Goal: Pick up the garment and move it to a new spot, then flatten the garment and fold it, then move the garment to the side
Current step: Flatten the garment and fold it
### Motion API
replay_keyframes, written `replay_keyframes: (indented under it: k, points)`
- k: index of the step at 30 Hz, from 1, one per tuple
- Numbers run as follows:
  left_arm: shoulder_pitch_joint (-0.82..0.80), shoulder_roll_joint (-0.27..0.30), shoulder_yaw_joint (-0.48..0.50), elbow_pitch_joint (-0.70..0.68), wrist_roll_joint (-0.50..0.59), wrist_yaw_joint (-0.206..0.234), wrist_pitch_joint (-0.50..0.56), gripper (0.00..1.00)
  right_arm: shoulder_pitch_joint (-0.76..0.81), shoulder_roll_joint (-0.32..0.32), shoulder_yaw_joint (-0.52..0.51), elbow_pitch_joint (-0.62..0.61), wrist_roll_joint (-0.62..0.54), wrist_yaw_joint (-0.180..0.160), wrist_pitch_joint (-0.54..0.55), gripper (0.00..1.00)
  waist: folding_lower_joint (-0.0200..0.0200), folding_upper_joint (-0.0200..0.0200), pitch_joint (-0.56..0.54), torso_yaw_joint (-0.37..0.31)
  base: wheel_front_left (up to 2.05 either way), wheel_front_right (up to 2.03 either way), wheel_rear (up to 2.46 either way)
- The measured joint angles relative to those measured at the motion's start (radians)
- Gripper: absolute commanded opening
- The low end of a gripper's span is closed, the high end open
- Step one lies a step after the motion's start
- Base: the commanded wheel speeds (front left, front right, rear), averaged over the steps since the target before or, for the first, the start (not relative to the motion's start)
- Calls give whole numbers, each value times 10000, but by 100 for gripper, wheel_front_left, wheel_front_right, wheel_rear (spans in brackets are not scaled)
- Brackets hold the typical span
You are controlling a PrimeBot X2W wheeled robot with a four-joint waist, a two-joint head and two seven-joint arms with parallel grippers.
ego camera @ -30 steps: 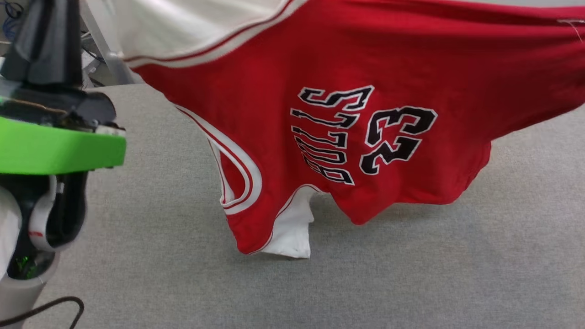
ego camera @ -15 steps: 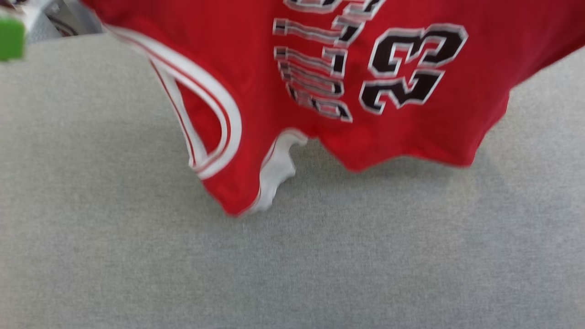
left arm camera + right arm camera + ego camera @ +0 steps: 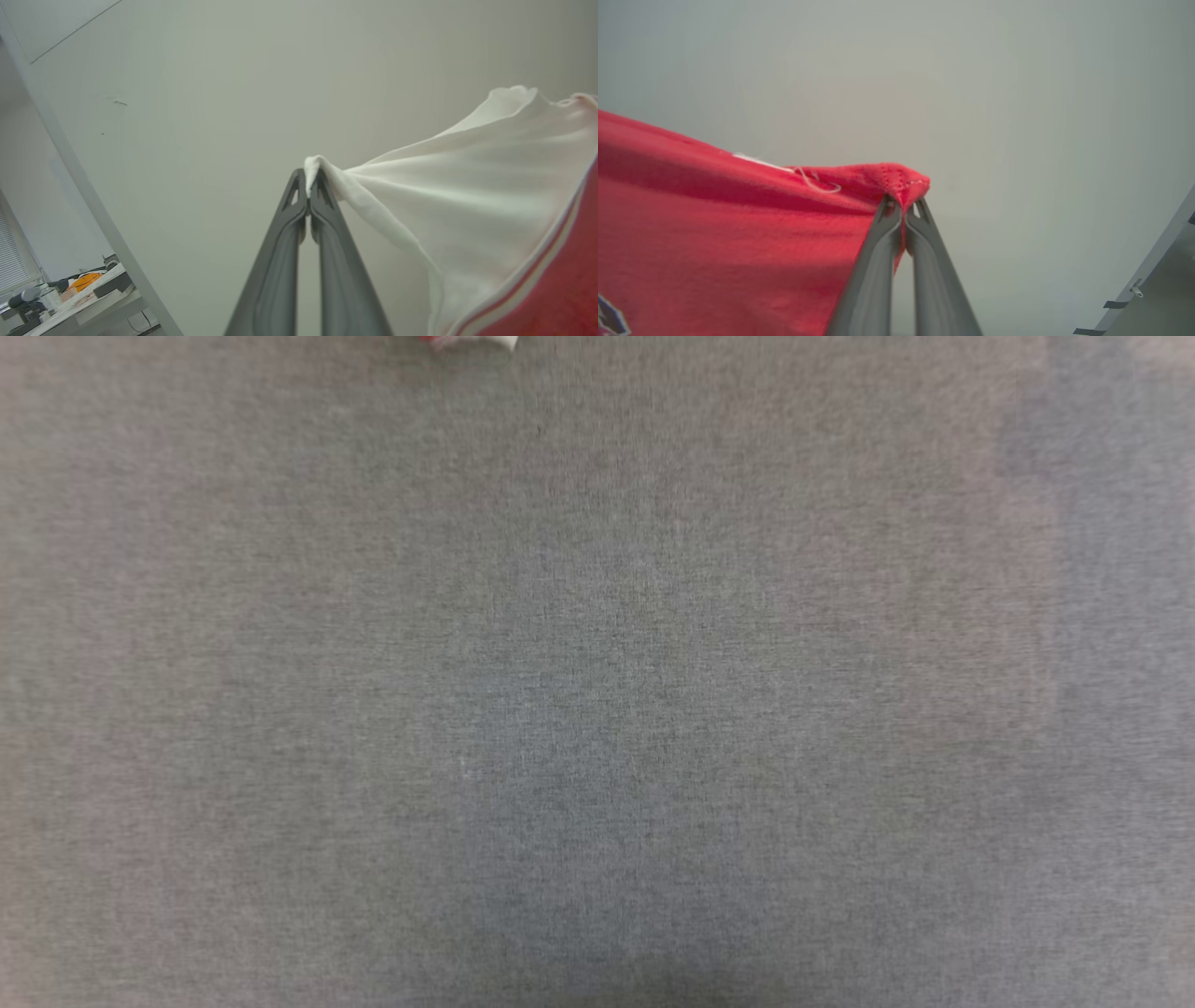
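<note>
Left gripper (image 3: 308,183): clenched on white sleeve of garment (image 3: 467,210), draped toward 3 o'clock.
Right gripper (image 3: 903,206): clenched on red hem, 9 o'clock.

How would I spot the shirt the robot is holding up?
Find the plain pale wall, with the robot's dark grippers raised before it. The left gripper pinches a white sleeve, the right gripper a red stitched corner, of one red cloth T-shirt. Its striped trim and bright red stand out against the pale wall.
</note>
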Motion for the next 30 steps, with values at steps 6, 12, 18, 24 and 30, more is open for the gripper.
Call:
replay_keyframes:
  k: [6, 12, 18, 24, 30]
  points:
    - [-2161, -988, -305, 2669, 677, -249, -968, 0, -2043, 548, 86, 2084, -1149, 2, -1333, 0, 0, 0, 860, -25, 0, 0, 0]
    - [-3450, -1641, -443, 4939, 901, -368, -2219, 0, -3160, 991, 192, 3576, -1793, 2, -2382, 0, 0, 0, 1450, -62, 0, 0, 0]
    - [-3324, -2150, -589, 6040, 767, -608, -2897, 0, -3215, 1160, 508, 4583, -1908, 0, -3175, 0, -1, 0, 1725, 21, 0, 0, 0]
    - [-938, -2483, -330, 5735, 176, -648, -3030, 0, -2031, 1680, 957, 5089, -1266, -2, -3739, 0, -1, 0, 1476, 167, 0, 0, 0]
    - [2545, -2844, 159, 4525, -111, -675, -3037, 0, -220, 1870, 1682, 5275, -725, -12, -4270, 0, -2, 0, 802, 250, 0, 0, 0]
